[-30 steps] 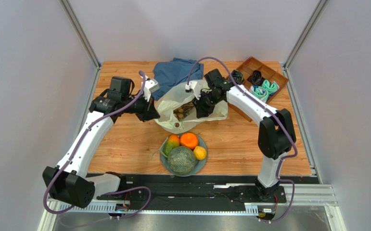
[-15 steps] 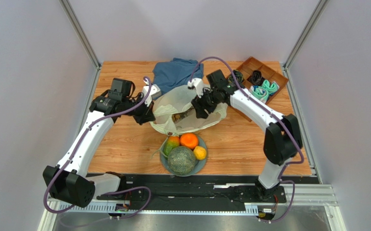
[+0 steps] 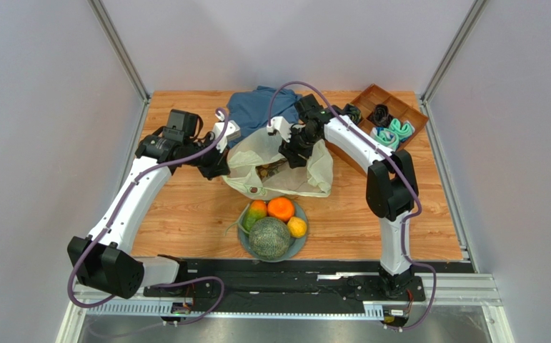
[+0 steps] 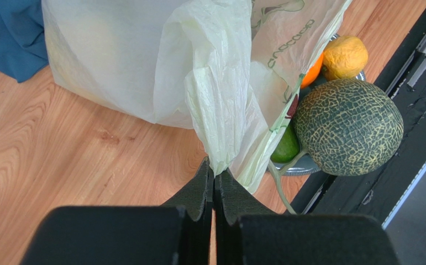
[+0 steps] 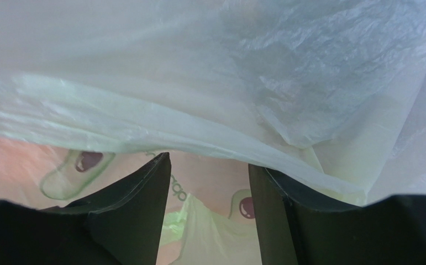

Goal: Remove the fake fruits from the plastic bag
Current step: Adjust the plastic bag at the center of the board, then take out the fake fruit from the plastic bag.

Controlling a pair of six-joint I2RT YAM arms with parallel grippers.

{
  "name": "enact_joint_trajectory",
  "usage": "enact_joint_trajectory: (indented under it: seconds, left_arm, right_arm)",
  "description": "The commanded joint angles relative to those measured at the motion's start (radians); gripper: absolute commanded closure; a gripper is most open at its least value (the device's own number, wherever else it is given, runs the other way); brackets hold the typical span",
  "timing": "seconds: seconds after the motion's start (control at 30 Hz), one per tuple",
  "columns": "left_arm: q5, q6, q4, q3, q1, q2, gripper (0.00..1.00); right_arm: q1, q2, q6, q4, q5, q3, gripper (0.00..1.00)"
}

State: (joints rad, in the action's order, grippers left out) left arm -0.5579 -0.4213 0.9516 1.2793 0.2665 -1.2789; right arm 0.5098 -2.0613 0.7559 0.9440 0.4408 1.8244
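Grey walls and metal corner posts close in a wooden table (image 3: 185,214), with both arm bases at its near edge. At the middle of the table a thin, translucent, pale yellow-green plastic bag (image 3: 285,171) is stretched between the two arms. Its long axis runs roughly left to right and its mouth gapes upward. Through the mouth a few small tan and dark pieces (image 3: 267,171) show inside, too small to name. The left gripper (image 4: 215,178) has its fingers pressed together on a bunched fold of the bag's left edge, and the film hangs from that pinch. The right gripper (image 5: 209,165) is at the bag's far right edge with its fingers clearly apart. Film drapes across the fingertips, and whether any of it is caught there I cannot tell. Just in front of the bag, partly under its lower edge, sits a round grey-blue plate (image 3: 305,238). It holds a large netted green melon (image 3: 269,238), a round orange (image 3: 281,209), a small yellow piece (image 3: 297,227) and a green-and-orange fruit (image 3: 254,213). Behind the bag lies a crumpled dark blue cloth (image 3: 256,107). At the far right corner a brown wooden tray (image 3: 368,96) with compartments holds rolled green socks (image 3: 392,131) and rolled black socks (image 3: 380,113).
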Motion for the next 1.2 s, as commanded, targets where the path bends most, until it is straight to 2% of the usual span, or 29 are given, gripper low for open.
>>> enact_joint_trajectory:
  seconds: [0.0, 0.2, 0.33, 0.5, 0.67, 0.83, 1.17]
  left_arm:
    - [-0.003, -0.013, 0.003, 0.06, -0.004, -0.016, 1.0]
    - [-0.046, 0.023, 0.007, 0.13, -0.004, -0.033, 1.0]
    - [-0.051, 0.024, 0.004, 0.144, -0.004, -0.037, 1.0]
    - [-0.056, 0.027, 0.003, 0.14, -0.004, -0.039, 1.0]
    - [-0.066, 0.019, 0.012, 0.124, -0.004, -0.037, 1.0]
    - [-0.089, 0.004, 0.039, 0.098, -0.004, -0.046, 1.0]
    - [-0.108, 0.012, 0.022, 0.1, -0.003, -0.089, 1.0]
  right_arm:
    - [-0.028, 0.021, 0.25, 0.027, -0.022, -0.045, 0.43]
    - [-0.053, -0.031, 0.255, -0.076, -0.08, -0.033, 0.42]
    - [-0.06, -0.049, 0.253, -0.123, -0.067, 0.004, 0.39]
    - [-0.062, -0.066, 0.327, -0.119, 0.005, 0.01, 0.33]
    - [-0.063, -0.105, 0.379, -0.096, 0.03, 0.036, 0.32]
    - [-0.06, -0.109, 0.444, -0.074, 0.137, 0.042, 0.3]
    - [-0.042, -0.224, 0.54, 0.024, 0.131, 0.144, 0.31]
